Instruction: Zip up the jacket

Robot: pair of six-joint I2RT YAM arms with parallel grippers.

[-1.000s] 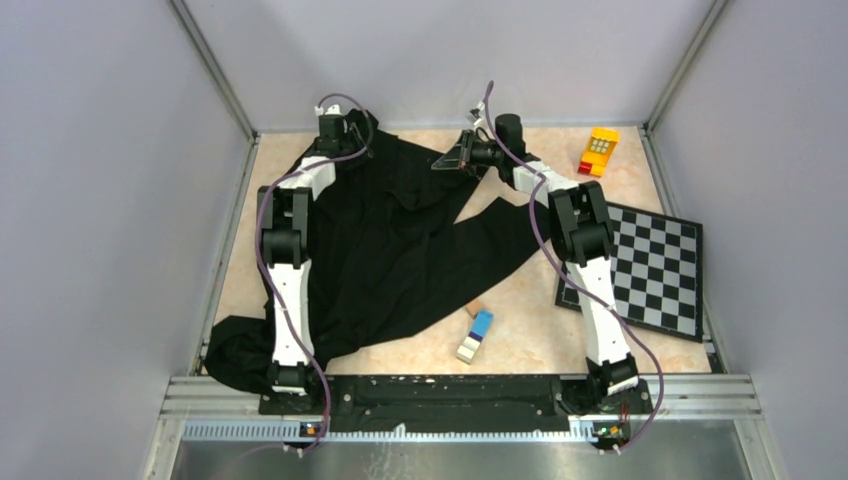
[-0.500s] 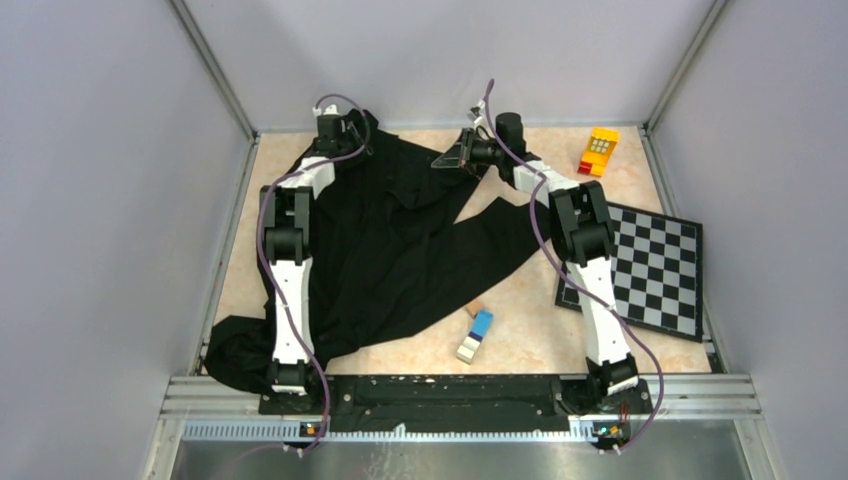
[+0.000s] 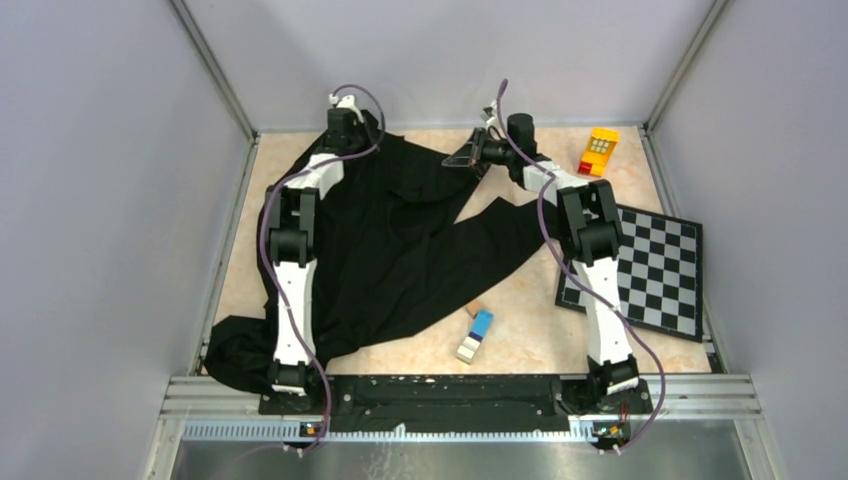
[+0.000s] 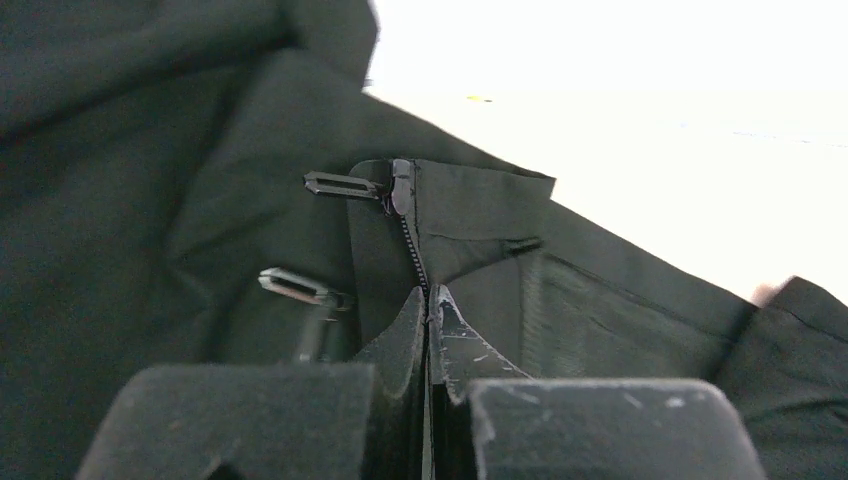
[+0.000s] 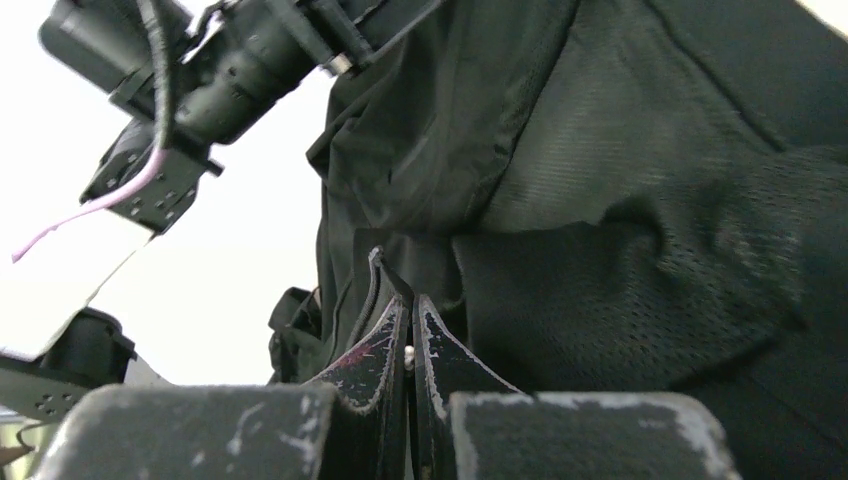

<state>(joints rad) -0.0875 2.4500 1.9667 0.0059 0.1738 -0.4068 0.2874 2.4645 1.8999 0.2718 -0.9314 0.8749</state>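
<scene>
**Top external + wrist views: jacket on bench, both pairs of fingers clamped on cloth**

- Item 1, jacket (image 3: 400, 250): black, rumpled. In top view it covers left and centre of the bench (image 3: 520, 300), from upper centre at the far wall down to the lower-left corner by the left arm base. One long part stretches right toward frame centre.
- Item 2, left fingers (image 4: 405, 330): at upper centre-left in top view, over the jacket's far edge. Left wrist view: tips pressed together, w/ a row of zip teeth (image 4: 410, 250) running straight into them, so clenched on the jacket's zip edge. Two pull tabs (image 4: 340, 185) stick out left of the teeth, one above the other.
- Item 3, right fingers (image 5: 445, 355): upper centre in top view, at a raised corner of the jacket. Right wrist view: tips closed, a thin fold of cloth nipped betw. them; mesh lining fills the right of frame. Left arm (image 5: 200, 70) shows upper left.
- Misc.: chequered board (image 3: 650, 270) at right; yellow block (image 3: 601, 150) upper right; blue-and-white item (image 3: 476, 335) lower centre, just beside the jacket's edge.
</scene>
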